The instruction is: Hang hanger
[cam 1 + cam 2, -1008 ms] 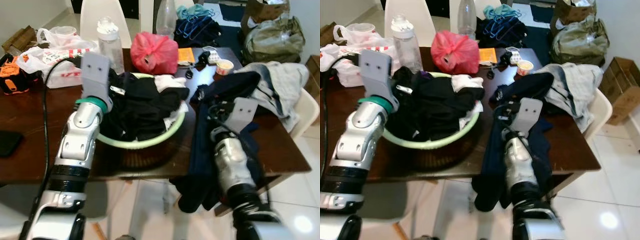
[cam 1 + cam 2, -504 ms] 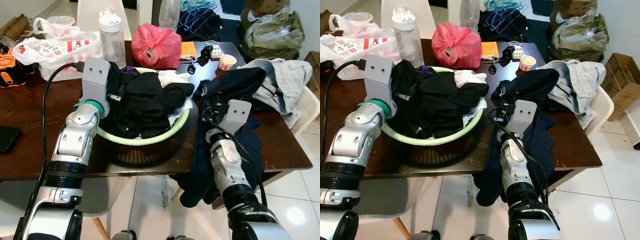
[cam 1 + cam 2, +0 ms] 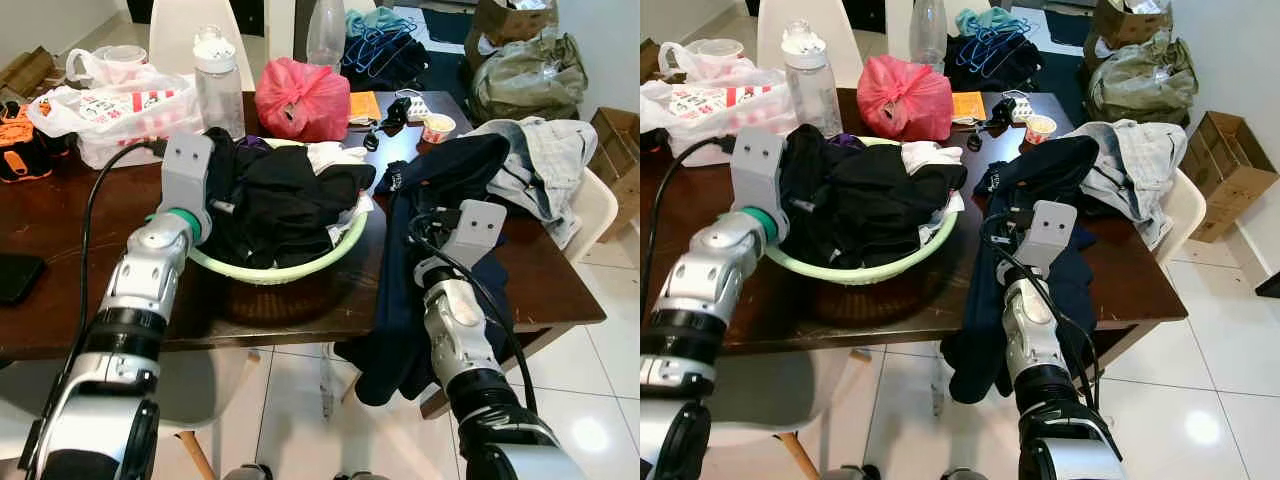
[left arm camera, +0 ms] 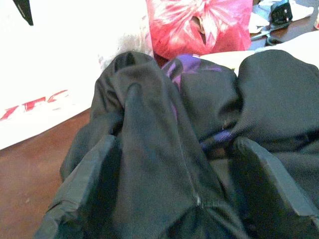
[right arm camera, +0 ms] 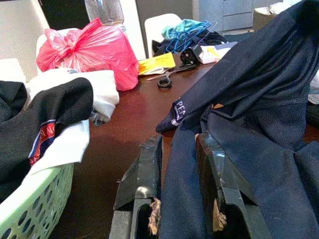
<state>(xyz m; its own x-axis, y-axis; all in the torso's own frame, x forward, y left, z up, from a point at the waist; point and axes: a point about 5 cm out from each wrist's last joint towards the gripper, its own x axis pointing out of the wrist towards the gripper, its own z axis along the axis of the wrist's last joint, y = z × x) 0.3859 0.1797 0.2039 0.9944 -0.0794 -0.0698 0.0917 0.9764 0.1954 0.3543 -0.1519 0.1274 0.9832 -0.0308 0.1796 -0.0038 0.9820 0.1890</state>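
Several blue hangers [image 3: 383, 42] lie on dark clothes on a chair beyond the far side of the table. My left gripper [image 4: 177, 142] is inside the green basket [image 3: 300, 265], open, its fingers [image 4: 94, 169] spread wide around a fold of the black clothes [image 3: 290, 195]. My right gripper [image 5: 179, 139] is at the table's near right part, open around a fold of the navy garment [image 3: 450, 170]. That garment lies across the table and hangs over its front edge.
On the dark wooden table [image 3: 60, 230] stand a red bag [image 3: 300, 98], a water bottle [image 3: 220, 85], a white plastic bag [image 3: 110, 105], a small cup [image 3: 437, 127] and scissors [image 5: 167, 79]. A grey garment [image 3: 545, 160] drapes a white chair [image 3: 598, 205] at the right.
The whole picture has shifted, so the camera has moved. The left gripper has moved down in the basket's clothes, the right stays where it was on the navy garment.
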